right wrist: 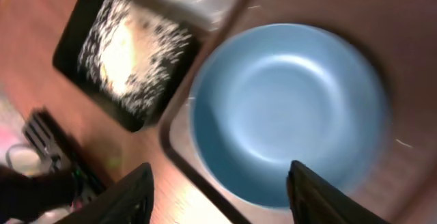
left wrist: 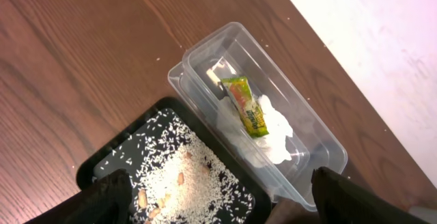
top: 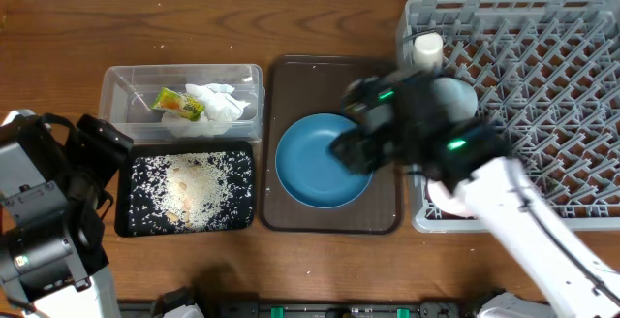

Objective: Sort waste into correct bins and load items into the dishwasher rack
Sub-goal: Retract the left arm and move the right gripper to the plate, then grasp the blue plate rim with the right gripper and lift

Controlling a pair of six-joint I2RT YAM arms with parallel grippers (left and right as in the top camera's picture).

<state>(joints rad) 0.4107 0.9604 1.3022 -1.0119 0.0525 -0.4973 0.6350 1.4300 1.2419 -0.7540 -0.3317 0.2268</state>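
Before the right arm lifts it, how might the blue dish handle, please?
The blue dish looks rigid and glossy, so probably slippery. Wide and shallow, it should sit stable on the brown tray, yet may tilt if gripped by one edge.

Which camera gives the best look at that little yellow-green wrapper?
The left wrist view: the wrapper lies sharp and unobstructed on the white napkin inside the clear tub. The overhead view shows it too, only smaller. The right wrist view is blurred and aimed at the blue dish; no wrapper shows there.

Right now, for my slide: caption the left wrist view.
Open left gripper above black tray of rice, clear tub holding wrapper, napkin.
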